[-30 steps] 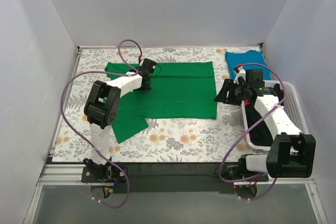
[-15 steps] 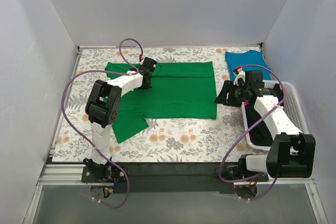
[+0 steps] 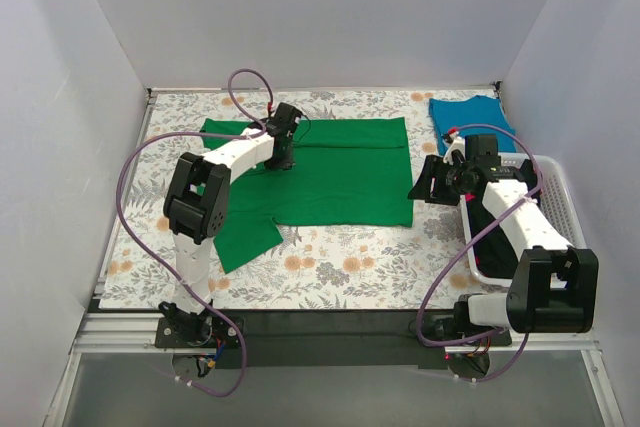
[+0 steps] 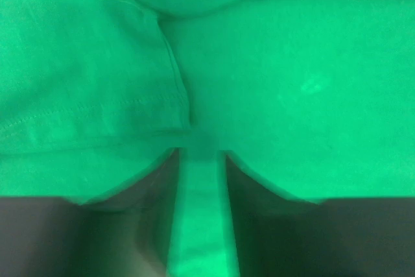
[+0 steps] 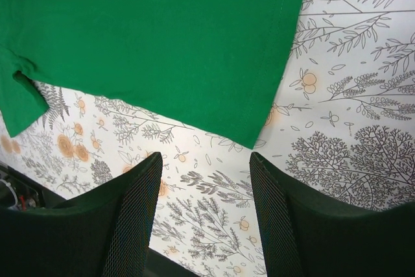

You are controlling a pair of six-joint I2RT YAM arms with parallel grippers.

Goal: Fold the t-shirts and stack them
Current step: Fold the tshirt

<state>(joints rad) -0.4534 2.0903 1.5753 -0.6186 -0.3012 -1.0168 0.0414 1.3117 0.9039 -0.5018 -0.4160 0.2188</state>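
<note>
Your left gripper [image 3: 283,159] is down on the far-left shoulder of the green t-shirt [image 3: 345,172], jaws part open and opening, with flat cloth between the fingers and nothing pinched. The shirt lies flat on the table, long axis left to right. That puts its right hem closest to your right gripper [image 3: 422,183], which hangs wide open and empty just beside that edge.

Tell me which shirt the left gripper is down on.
The green t-shirt, spread out in the middle; the left gripper sits on its far left part. The blue t-shirt lies apart in the far right corner.
</note>
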